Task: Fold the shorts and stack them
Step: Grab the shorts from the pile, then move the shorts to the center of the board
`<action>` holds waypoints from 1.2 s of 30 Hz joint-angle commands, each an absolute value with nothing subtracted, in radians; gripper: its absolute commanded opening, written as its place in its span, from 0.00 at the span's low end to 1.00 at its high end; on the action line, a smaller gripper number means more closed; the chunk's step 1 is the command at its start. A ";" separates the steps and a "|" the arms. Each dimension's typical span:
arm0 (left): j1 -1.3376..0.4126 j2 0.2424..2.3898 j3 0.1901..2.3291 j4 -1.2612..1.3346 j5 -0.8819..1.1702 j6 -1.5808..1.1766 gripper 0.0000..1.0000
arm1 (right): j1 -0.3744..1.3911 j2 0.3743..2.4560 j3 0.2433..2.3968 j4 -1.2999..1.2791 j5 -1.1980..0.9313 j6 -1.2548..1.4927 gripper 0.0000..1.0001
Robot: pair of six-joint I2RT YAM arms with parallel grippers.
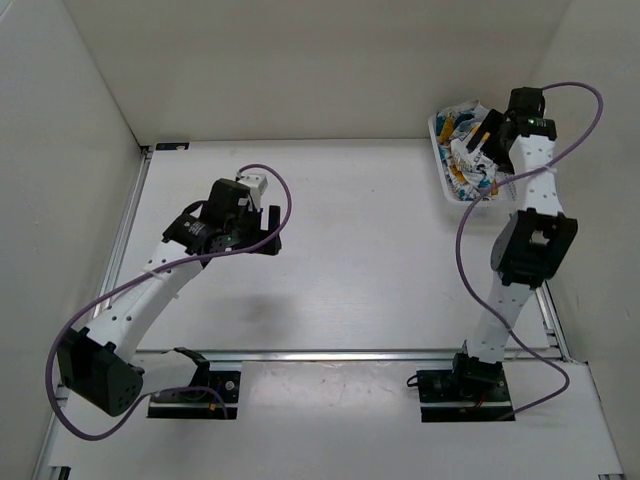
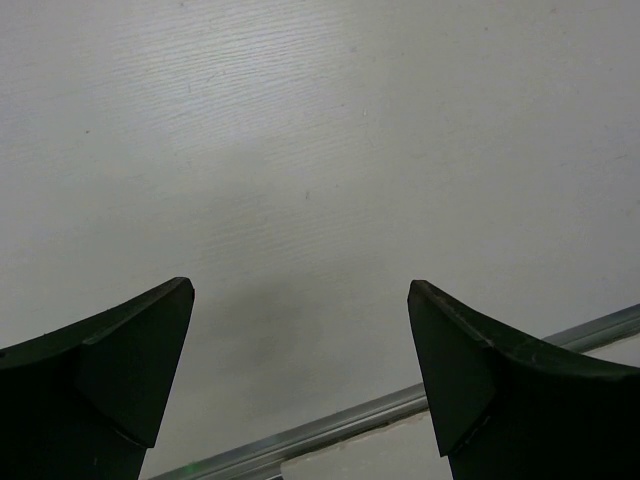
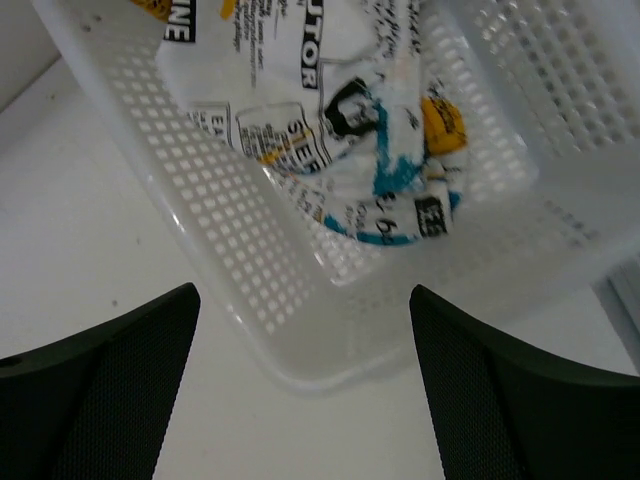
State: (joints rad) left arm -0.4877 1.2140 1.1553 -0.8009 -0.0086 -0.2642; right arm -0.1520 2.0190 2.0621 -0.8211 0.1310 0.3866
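viewing top external: shorts [image 1: 468,160] crumpled inside mesh basket [image 1: 440,155], far right of table [image 1: 350,250]; right gripper [image 1: 480,140] over basket, left gripper [image 1: 268,232] over mid table, well apart.
left wrist: jaws spread wide, nothing between.
right wrist: jaws spread, no fabric between; shorts bunched in basket corner.
judged light, limp, snag-prone on mesh; pinch raised fold, not flat layer; expect sag once lifted.

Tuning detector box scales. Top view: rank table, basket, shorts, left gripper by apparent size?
1. table
2. basket
3. shorts and left gripper: look alike. The gripper is nearer the camera and the shorts are partly hidden, so they are not ranked.
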 commanded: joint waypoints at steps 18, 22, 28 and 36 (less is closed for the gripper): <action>-0.460 1.318 1.312 -0.804 -0.087 -0.265 1.00 | -0.179 2.326 2.330 -0.762 0.093 0.445 0.00; -0.451 1.255 1.292 -0.804 -0.087 -0.285 1.00 | -0.160 2.140 2.290 -0.742 0.095 0.417 0.00; -0.402 1.080 1.255 -0.827 -0.290 -0.408 1.00 | -0.074 1.881 2.319 -0.733 -0.093 0.307 0.00; -0.313 0.922 1.305 -0.922 -0.448 -0.532 1.00 | 0.248 1.638 2.252 -0.767 -0.323 0.167 0.00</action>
